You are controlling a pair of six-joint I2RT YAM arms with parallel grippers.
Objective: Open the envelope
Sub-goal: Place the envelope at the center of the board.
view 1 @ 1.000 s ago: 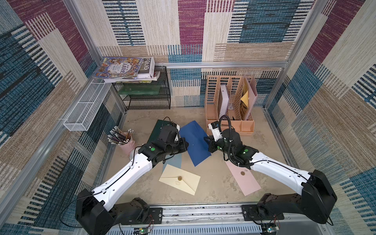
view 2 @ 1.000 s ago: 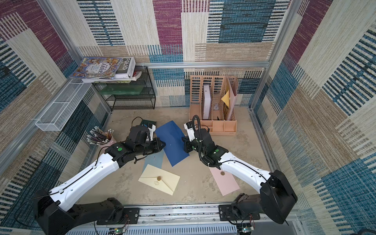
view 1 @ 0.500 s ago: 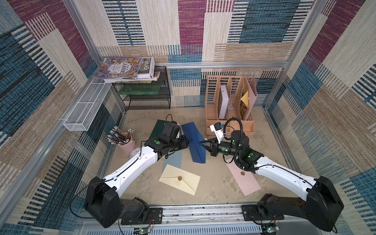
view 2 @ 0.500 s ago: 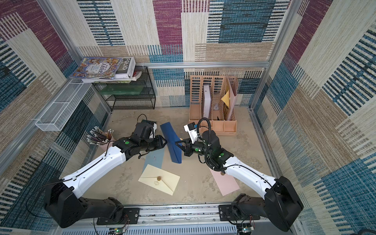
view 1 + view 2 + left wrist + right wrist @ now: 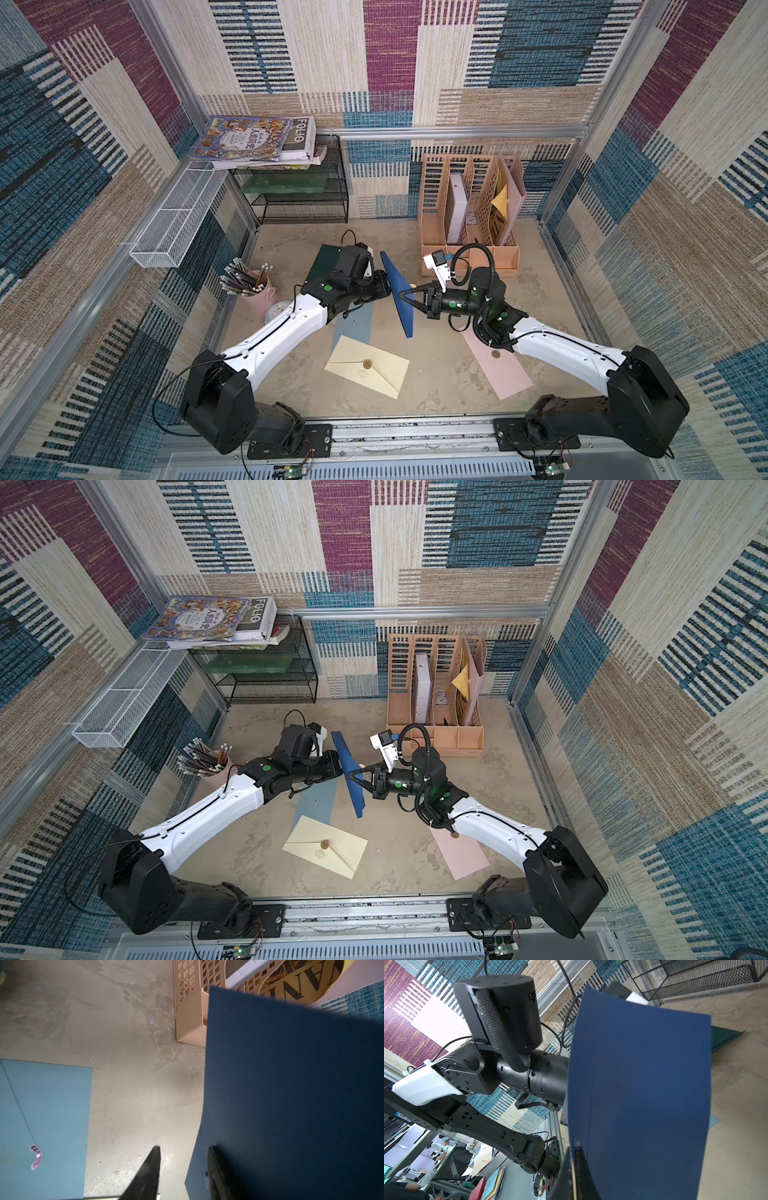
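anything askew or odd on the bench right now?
Yes: the dark blue envelope stands on edge in mid-air, bowed, pinched by the right claw. The left claw has open jaws, one finger against the envelope. A pink scrap lies on the light blue envelope.

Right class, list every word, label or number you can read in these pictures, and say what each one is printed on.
"FOLIO": spine of the white book stacked on the black wire shelf.
"ANI", partial, seen upside down: yellow magazine in the peach slotted file organiser.
Chinese title on the colourful illustrated book: too small to read.
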